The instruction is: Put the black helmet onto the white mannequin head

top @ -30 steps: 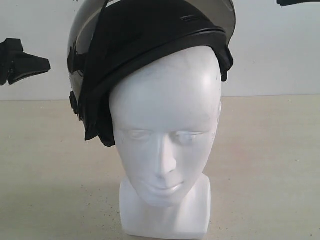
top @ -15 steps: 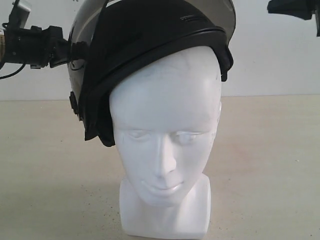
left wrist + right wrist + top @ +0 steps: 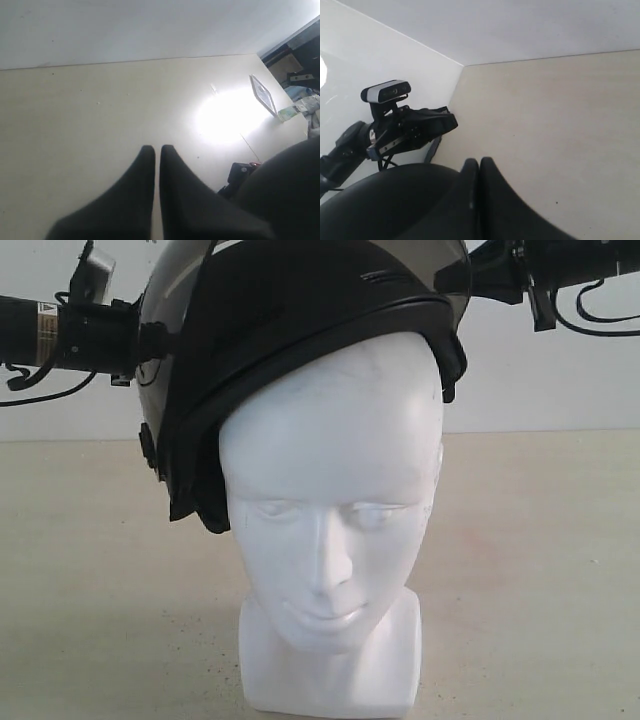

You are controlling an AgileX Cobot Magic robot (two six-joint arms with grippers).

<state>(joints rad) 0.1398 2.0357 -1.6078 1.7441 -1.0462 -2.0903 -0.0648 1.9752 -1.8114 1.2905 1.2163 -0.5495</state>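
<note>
The black helmet (image 3: 300, 330) sits on the white mannequin head (image 3: 330, 510), tilted, with its rim lower on the left side of the exterior view and its visor raised. My left gripper (image 3: 150, 340) reaches in level from the left, its tip against the helmet's side. From the upper right my right gripper (image 3: 450, 278) touches the helmet's top edge. In the left wrist view the left gripper (image 3: 157, 148) is shut on nothing, with the helmet (image 3: 290, 190) beside it. The right gripper (image 3: 479, 161) is also shut and empty beside the helmet (image 3: 385, 200).
The head stands on a beige tabletop (image 3: 90, 570) before a white wall. The left arm with its wrist camera (image 3: 387, 92) shows across the helmet in the right wrist view. A framed white panel (image 3: 262, 95) lies on the table near its far corner, with clutter (image 3: 305, 100) beyond the edge.
Both arms have moved in toward the helmet, the left from the left edge and the right from the top right corner. The helmet and head have stayed put.
</note>
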